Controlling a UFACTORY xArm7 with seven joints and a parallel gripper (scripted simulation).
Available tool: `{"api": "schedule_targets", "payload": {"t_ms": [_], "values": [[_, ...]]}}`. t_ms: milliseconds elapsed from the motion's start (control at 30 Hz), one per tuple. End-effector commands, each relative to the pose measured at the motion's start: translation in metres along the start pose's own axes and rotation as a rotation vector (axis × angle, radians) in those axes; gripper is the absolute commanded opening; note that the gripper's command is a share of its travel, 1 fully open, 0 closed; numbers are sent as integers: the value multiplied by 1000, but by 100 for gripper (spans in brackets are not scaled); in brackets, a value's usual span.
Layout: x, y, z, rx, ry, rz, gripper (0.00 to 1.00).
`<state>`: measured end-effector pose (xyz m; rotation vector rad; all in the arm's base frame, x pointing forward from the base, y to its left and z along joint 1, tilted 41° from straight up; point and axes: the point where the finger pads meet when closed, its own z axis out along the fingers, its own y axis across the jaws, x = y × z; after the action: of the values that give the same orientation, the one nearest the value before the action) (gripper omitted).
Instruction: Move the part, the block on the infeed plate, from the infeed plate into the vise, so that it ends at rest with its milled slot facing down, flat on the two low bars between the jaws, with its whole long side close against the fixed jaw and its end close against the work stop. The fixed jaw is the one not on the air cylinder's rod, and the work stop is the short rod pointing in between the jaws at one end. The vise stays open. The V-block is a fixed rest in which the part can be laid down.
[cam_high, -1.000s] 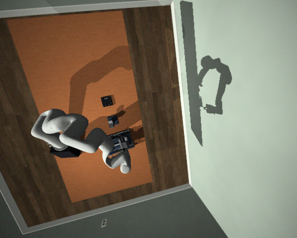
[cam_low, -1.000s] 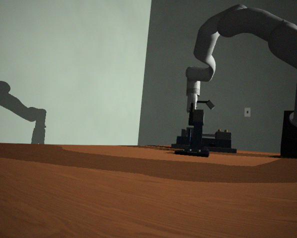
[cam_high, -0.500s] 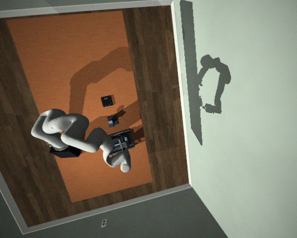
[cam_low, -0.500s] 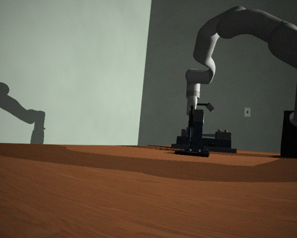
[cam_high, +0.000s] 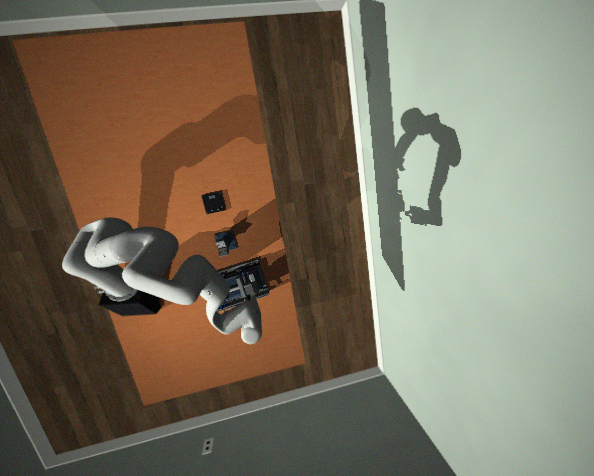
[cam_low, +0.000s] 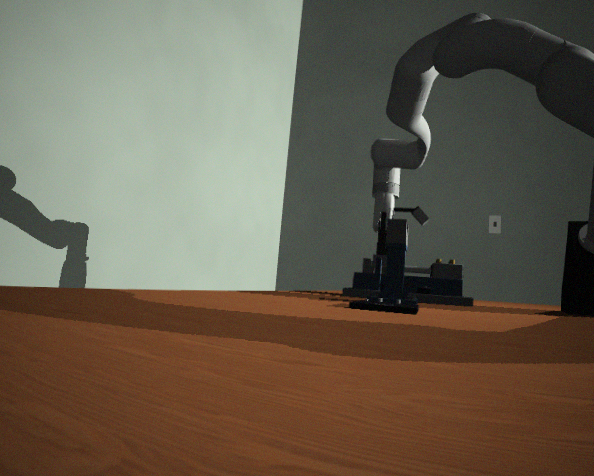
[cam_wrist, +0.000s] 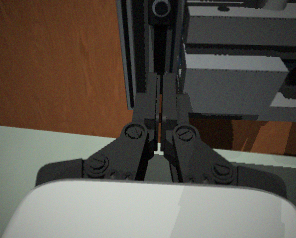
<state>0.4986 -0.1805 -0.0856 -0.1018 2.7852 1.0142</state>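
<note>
My gripper (cam_wrist: 160, 90) (cam_low: 382, 226) is shut on nothing. Its fingers point straight down over the vise (cam_high: 248, 281) (cam_low: 440, 280). In the wrist view the fingertips hang over a dark channel between two rails (cam_wrist: 131, 50), with a grey block (cam_wrist: 232, 82) just to their right. I cannot tell whether that block is the part or a jaw. The infeed plate (cam_high: 215, 202) (cam_low: 384, 305) looks bare in the top view. The V-block (cam_high: 225, 242) (cam_low: 396, 260) stands between the plate and the vise. In the top view my arm hides the gripper.
The arm's black base (cam_high: 131, 303) (cam_low: 577, 267) stands at the table's edge beside the vise. The orange table top (cam_high: 125, 100) ends at a wood floor (cam_high: 310, 150), with walls close by.
</note>
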Motion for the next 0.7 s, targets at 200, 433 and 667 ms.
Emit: {"api": "schedule_targets", "payload": {"t_ms": [200, 433, 667], "values": [[-1, -2, -3, 4, -3, 0, 0], [-1, -2, -3, 4, -3, 0, 0], [-1, -3, -3, 4, -3, 0, 0]]}}
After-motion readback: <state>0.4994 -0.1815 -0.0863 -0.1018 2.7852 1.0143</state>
